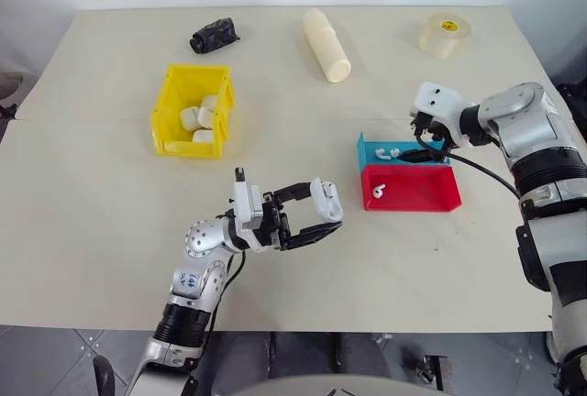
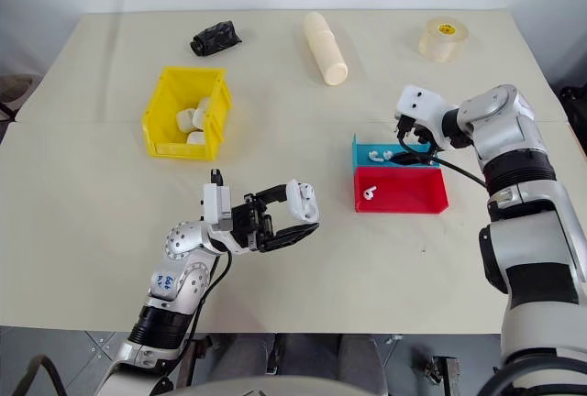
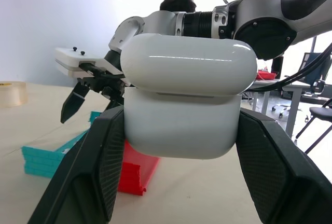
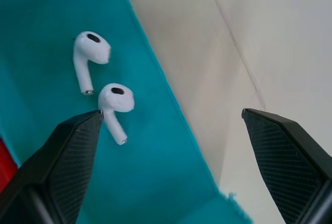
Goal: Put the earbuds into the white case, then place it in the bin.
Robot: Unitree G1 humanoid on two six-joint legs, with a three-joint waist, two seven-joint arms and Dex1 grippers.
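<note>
Right wrist view: open right gripper (image 4: 168, 146) poised over the blue tray (image 4: 46, 6), two earbuds (image 4: 115, 99) lying ahead of it, off toward one finger rather than centred in the gap.

The right arm is the nearer one; the earbuds' stems run roughly parallel, pointing back toward the gripper, so I judge it must shift toward them before closing. A third earbud (image 1: 378, 191) lies in the red tray (image 1: 413, 196). Left gripper (image 1: 321, 217) clamps the white case (image 1: 326, 199), lid open, held above the table (image 1: 92, 194), well apart from the yellow bin (image 1: 170, 107). No legible writing or brand anywhere.
</note>
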